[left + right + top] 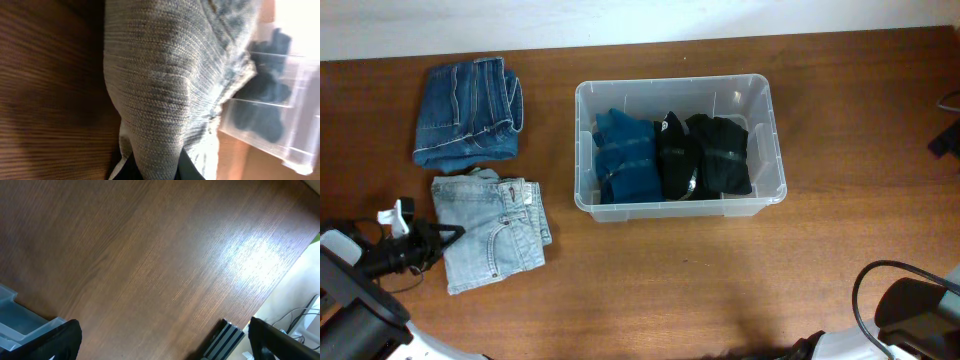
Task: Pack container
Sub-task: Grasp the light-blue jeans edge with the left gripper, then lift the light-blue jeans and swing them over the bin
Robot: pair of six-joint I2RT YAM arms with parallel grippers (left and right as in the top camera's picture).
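Note:
The container, a clear plastic bin, stands mid-table and holds a folded blue garment and two black ones. A folded pair of light blue jeans lies at the left front. My left gripper is shut on their left edge. In the left wrist view the pale denim fills the frame and is pinched between the dark fingertips at the bottom, with the container beyond. My right gripper hangs open over bare wood, right of the container's corner.
A folded pair of dark blue jeans lies at the back left, behind the light pair. A ribbed aluminium rail and cables sit at the table's right edge. The right arm's base is at the front right.

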